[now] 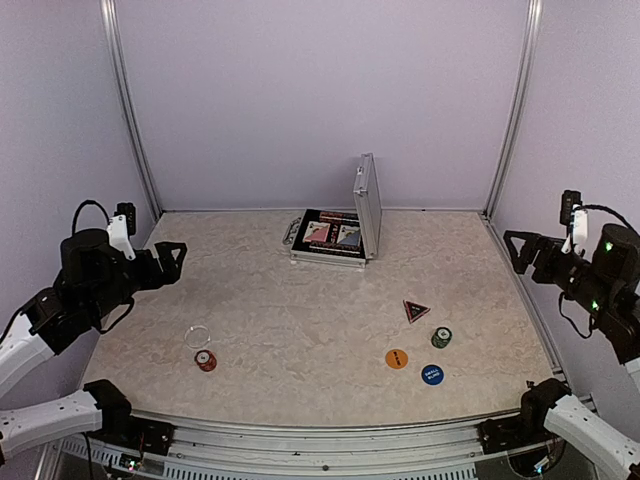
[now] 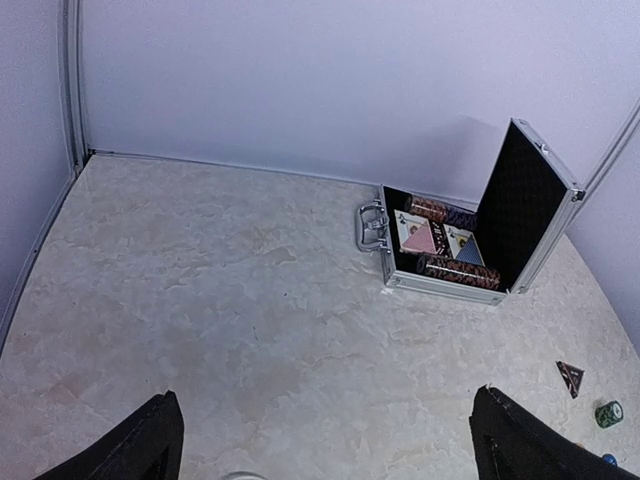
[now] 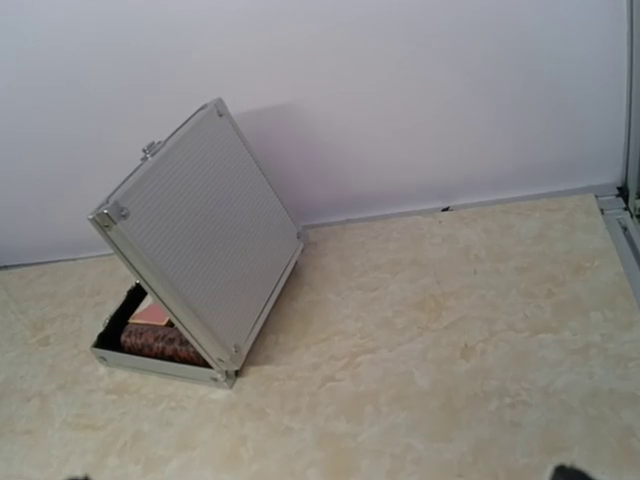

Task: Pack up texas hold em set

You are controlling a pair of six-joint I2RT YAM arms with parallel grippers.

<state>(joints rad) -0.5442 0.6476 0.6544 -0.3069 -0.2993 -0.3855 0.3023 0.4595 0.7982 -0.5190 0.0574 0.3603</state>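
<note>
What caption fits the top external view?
Open briefcase at back; chips, discs, triangular marker loose in front; left gripper, right gripper empty.

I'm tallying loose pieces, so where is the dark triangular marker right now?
In the top view, the dark triangular marker lies on the right half of the table, just beyond the green-and-white chip stack.

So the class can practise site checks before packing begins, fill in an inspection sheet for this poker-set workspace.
Surface: marbled beige table.
Job's things: briefcase open, holding cards and chip rows; triangular marker, green chips, orange disc and blue disc loose at right; red chips loose at left.
Clutter: clear ring beside the red chips.
Grippers: left gripper and right gripper open, holding nothing.
Cables: left arm cable and right arm cable loop clear of the table.
Surroundings: lilac walls, metal frame posts.
</note>
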